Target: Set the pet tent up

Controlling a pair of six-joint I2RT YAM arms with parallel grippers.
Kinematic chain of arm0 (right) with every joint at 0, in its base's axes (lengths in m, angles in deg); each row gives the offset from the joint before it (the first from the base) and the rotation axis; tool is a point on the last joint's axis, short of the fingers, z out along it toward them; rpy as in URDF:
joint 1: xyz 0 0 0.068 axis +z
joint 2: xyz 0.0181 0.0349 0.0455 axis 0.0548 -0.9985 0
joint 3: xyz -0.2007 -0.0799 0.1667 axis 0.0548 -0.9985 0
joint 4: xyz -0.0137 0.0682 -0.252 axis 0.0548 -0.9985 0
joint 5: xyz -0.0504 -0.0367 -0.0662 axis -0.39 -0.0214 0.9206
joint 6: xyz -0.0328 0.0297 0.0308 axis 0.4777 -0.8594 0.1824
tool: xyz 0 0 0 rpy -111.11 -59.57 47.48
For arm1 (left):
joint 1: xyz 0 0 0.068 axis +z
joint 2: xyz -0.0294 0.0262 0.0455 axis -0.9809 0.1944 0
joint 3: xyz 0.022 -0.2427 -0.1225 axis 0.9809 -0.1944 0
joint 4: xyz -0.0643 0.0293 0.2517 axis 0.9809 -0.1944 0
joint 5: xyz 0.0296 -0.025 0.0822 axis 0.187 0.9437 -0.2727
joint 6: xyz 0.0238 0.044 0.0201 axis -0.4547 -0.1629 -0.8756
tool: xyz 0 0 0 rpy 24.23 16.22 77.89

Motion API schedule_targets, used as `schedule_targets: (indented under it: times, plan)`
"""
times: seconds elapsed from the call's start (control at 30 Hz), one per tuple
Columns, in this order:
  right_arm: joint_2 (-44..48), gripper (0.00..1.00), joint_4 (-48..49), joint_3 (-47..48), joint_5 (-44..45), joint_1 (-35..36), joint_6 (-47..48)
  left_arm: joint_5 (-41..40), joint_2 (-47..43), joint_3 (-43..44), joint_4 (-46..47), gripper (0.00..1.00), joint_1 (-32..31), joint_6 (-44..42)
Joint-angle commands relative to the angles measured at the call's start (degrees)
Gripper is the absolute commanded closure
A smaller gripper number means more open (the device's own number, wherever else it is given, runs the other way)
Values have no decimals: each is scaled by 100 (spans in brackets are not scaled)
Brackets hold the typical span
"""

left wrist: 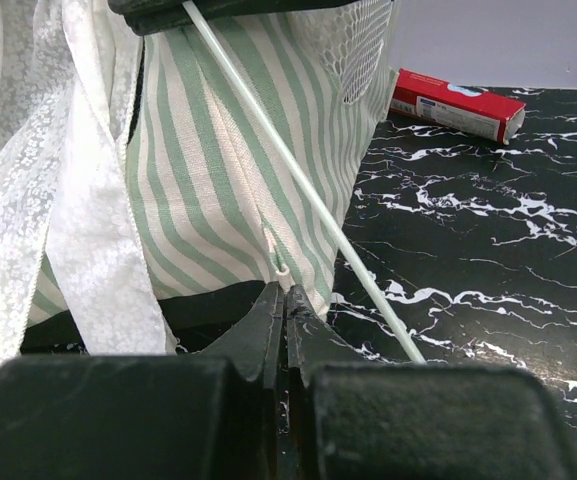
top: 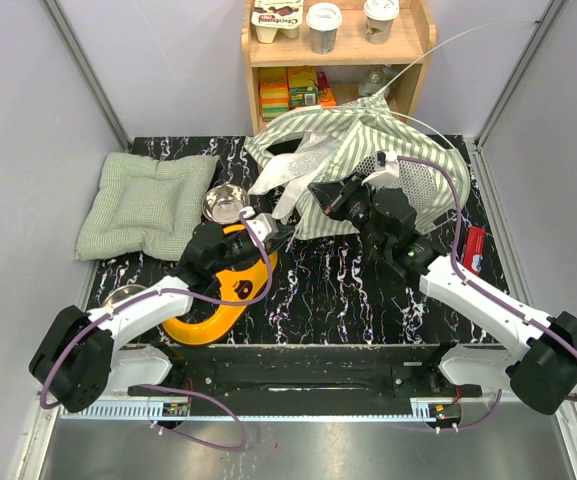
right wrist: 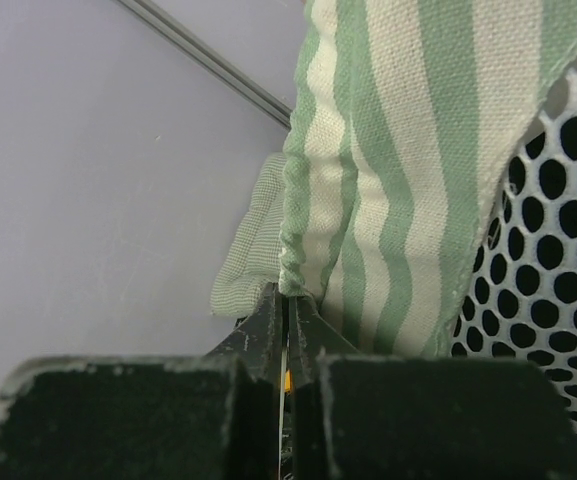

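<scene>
The striped pet tent lies crumpled on the black marble table, directly in front of the wooden shelf. On the tent's side away from the shelf, the right gripper is clamped on a raised striped hem. The left gripper has its jaws pressed together at a small white loop on the lower edge; whether they pinch fabric is unclear. A thin white pole slants past.

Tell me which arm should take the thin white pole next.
Left, probably. The pole runs just beside the left gripper's shut tips at the pet tent's hem. The right gripper is busy, pinched on the tent's striped edge.
</scene>
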Motion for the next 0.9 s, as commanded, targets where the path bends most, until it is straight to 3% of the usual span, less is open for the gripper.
schedule_targets:
  times: [0.0,0.3,0.57,0.67,0.87]
  plan:
    - [134,100,1250,362,976,-594,373,242,145,-144,-930,100,13,-163]
    - [-217,100,1347,195,107,-938,-57,313,206,-39,-1009,100,22,-128]
    - [-525,100,1628,72,-211,-946,-330,146,338,901,-1518,99,22,-22]
    - [-464,100,1532,90,-247,-947,-304,137,312,1077,-1782,83,118,-5]
    - [-305,100,1444,-69,-106,-947,-207,260,198,1139,-1932,60,750,293]
